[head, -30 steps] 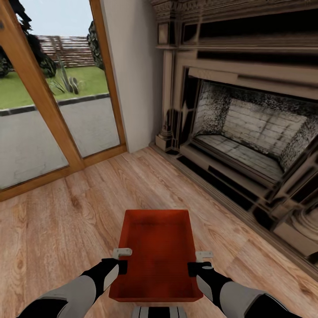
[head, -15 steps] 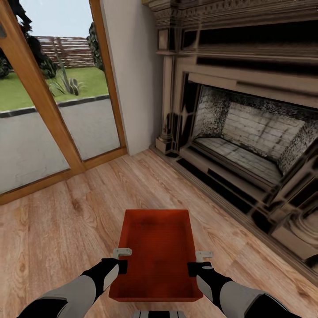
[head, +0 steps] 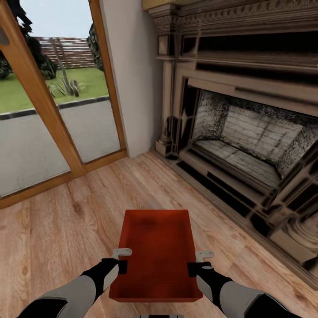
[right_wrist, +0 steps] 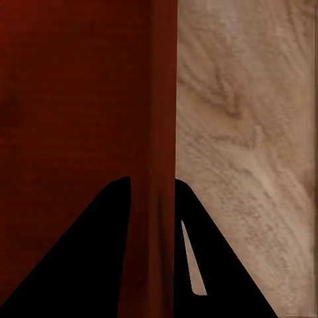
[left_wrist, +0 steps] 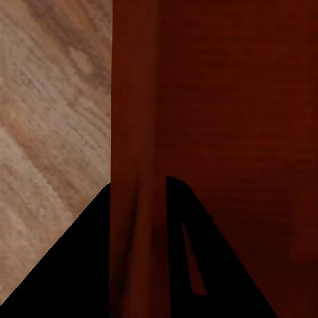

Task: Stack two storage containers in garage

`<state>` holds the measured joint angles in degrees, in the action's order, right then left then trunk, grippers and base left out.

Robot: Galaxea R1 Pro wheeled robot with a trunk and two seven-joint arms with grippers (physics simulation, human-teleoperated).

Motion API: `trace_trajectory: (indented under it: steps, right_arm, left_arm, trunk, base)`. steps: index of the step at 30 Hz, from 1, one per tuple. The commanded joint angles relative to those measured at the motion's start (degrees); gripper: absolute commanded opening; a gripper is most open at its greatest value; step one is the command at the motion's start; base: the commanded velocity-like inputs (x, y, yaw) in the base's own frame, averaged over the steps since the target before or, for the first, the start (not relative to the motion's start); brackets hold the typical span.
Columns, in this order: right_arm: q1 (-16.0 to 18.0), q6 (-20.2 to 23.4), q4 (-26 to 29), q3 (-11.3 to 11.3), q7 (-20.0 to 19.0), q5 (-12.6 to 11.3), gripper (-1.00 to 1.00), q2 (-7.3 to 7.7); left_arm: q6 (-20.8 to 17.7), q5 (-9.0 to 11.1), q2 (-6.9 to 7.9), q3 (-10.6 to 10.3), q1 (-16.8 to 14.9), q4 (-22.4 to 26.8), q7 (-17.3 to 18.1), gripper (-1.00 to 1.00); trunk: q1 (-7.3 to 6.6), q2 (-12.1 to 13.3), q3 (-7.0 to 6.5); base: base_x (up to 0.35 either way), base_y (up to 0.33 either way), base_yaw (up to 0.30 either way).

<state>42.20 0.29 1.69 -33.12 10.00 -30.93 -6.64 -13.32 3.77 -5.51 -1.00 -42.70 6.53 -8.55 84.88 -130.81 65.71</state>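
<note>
The living room takes up the whole head view: a light wood plank floor spreads across the lower half of the frame, a dark carved fireplace with a pale brick-lined firebox fills the upper right, and a wood-framed glass door stands at the upper left, with lawn, shrubs and a slatted fence visible through it. A strip of beige wall separates the door from the fireplace. At the lower centre of the frame sits one orange-red storage container, open-topped and seen from above, its long axis running away from the camera and its ribbed base faintly visible; it is carried between the two arms, above the planks. The left gripper is clamped on the container's left wall near the close end, and the left wrist view shows its two dark fingers straddling that red wall, one inside the bin and one outside over the wood. The right gripper grips the opposite wall at the lower right of the container; in the right wrist view its fingers likewise pinch the wall, with red bin interior on one side and plank floor on the other.
</note>
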Motion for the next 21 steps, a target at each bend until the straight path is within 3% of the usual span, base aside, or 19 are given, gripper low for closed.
trace_trajectory:
  steps: [1,21]
  right_arm:
    - [0.0,-0.1,0.0,-0.5,0.0,-0.4,-1.00,0.05]
    - [0.0,-0.5,0.0,-0.5,0.0,-0.5,-1.00,0.05]
  left_arm:
    - [-0.4,0.4,0.02,-0.1,0.0,0.1,-0.3,-1.00]
    - [-0.3,0.4,-0.02,-0.1,0.0,0.1,-0.3,-1.00]
  trunk:
    - [-0.23,0.4,-0.14]
    - [-4.63,8.4,-3.74]
  base:
    - [0.000,0.000,0.000]
    - [0.000,0.000,0.000]
